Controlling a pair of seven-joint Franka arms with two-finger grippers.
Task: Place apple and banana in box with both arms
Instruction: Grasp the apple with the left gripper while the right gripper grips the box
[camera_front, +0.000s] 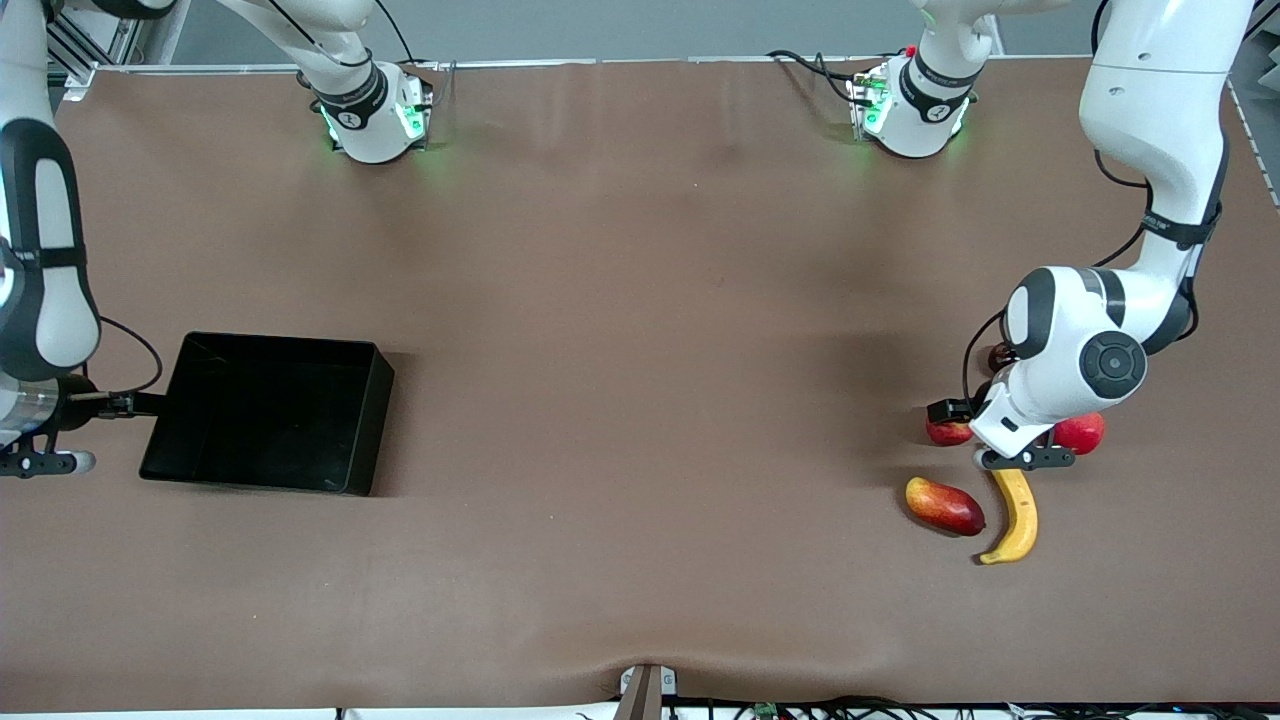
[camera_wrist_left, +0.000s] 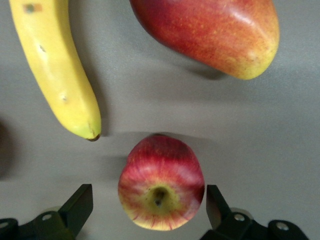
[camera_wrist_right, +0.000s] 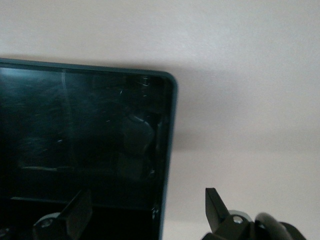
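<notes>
Box (camera_front: 345, 425) holding no fruit, apple (camera_wrist_left: 161, 182) between spread left end effector (camera_wrist_left: 150, 207) fingers

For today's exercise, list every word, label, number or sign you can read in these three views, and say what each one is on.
No text can be read in any view.
Band near the left arm's base: a small mark, too small to read.
Band near the right arm's base: the same, unreadable.
The apple, banana, mango and box carry no labels.
</notes>
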